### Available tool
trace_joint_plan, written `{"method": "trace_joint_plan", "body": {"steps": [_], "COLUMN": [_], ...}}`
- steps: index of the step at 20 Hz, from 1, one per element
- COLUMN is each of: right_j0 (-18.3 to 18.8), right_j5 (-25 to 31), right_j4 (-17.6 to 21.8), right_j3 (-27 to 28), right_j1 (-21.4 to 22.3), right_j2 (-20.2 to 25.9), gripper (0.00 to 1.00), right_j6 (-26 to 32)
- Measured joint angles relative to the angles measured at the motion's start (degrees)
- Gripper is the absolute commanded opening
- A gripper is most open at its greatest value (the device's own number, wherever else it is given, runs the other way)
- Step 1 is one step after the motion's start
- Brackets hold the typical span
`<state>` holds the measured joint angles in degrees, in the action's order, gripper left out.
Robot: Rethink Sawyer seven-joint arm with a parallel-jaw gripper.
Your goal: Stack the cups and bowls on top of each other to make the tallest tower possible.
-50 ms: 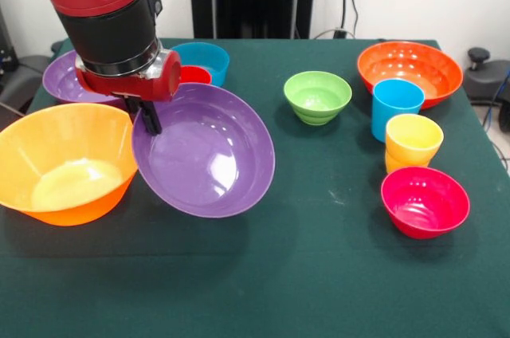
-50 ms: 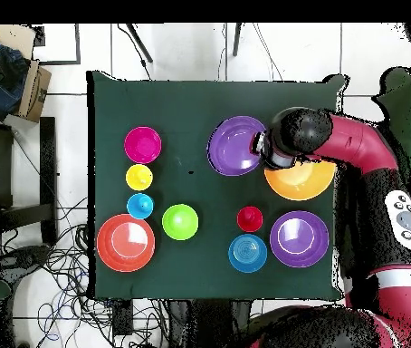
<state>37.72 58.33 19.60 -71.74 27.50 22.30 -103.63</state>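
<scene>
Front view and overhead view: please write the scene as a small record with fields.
gripper: shut on the purple bowl rim, bowl tilted
beside it: yellow-orange bowl
behind arm: second purple bowl, blue bowl, red cup
other side: green bowl, orange bowl, light blue cup, yellow cup, pink bowl
surface: table, dark green cloth

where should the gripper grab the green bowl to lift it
Grip the green bowl by its rim, coming straight down from above with one finger inside and one outside the wall. It sits upright and open, too wide to span, and its sloped ribbed sides would probably slip in a side pinch. The side of the rim away from the light blue cup looks freest.
</scene>
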Motion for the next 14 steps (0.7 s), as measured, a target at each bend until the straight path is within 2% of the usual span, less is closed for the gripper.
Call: {"method": "trace_joint_plan", "body": {"steps": [14], "right_j0": [0.0], "right_j5": [0.0], "right_j4": [0.5], "right_j3": [0.0], "right_j1": [0.5], "right_j2": [0.0], "gripper": [0.00], "right_j6": [0.0]}}
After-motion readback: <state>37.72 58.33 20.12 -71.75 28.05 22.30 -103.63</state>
